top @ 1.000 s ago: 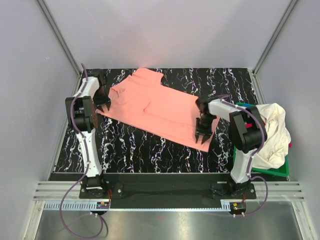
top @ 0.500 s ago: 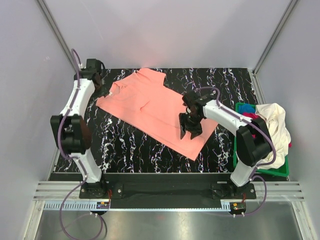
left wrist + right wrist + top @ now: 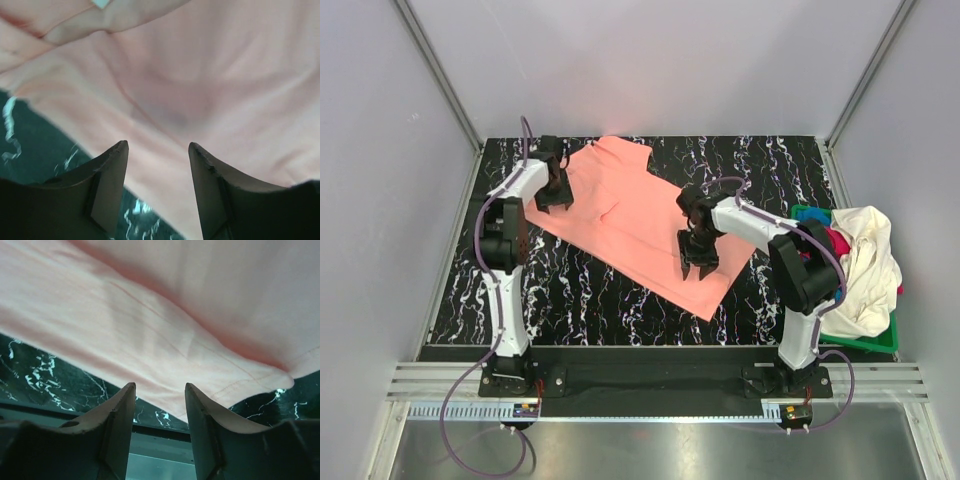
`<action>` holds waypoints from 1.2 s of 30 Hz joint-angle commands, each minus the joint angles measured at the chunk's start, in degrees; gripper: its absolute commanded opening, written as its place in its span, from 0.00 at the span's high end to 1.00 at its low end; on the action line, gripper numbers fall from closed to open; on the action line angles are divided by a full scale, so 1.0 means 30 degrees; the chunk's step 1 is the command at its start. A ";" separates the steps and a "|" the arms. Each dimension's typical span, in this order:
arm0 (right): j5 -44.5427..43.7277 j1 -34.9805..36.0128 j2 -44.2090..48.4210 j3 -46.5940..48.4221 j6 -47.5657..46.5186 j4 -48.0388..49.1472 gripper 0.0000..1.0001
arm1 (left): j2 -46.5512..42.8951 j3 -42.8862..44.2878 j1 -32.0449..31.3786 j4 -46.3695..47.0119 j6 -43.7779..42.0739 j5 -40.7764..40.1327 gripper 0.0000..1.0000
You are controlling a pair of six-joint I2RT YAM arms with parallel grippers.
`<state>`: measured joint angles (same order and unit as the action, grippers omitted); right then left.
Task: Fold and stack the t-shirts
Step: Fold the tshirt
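Observation:
A salmon-pink t-shirt [image 3: 620, 215] lies spread flat and slanted on the black marble table [image 3: 570, 290]. My left gripper [image 3: 554, 196] hovers open over its left shoulder part. In the left wrist view the left gripper [image 3: 157, 144] has pink cloth [image 3: 200, 75] and some black marble below it, and a white neck label [image 3: 101, 3] shows at the top edge. My right gripper [image 3: 698, 264] hangs open above the shirt's lower right part. From the right wrist, that gripper [image 3: 160, 385] holds nothing, and the shirt's hem [image 3: 175, 315] lies beneath it. More t-shirts, cream-white [image 3: 865, 265], magenta [image 3: 836, 240] and blue [image 3: 809, 213], are heaped at the right.
A green plastic basket [image 3: 865, 345] at the table's right edge holds the heap of shirts. Grey walls and metal frame posts close in the table on three sides. Both arm bases stand on the rail at the near edge.
Both grippers opened and left the shirt's edges. The left arm swung out to the far-left corner, then back over the shirt's shoulder. The right gripper moved left onto the shirt, whose right end shifted.

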<state>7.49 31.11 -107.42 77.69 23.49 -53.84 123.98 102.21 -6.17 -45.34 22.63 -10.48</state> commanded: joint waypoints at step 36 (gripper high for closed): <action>-0.1939 -0.7789 -0.1721 0.5093 0.0578 -0.1651 0.38 | -0.8670 -0.4673 0.0737 0.0815 -0.0858 0.2406 0.38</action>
<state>1.21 11.05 -109.97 87.53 22.94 -57.71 92.71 79.31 -6.17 -47.29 27.14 -4.27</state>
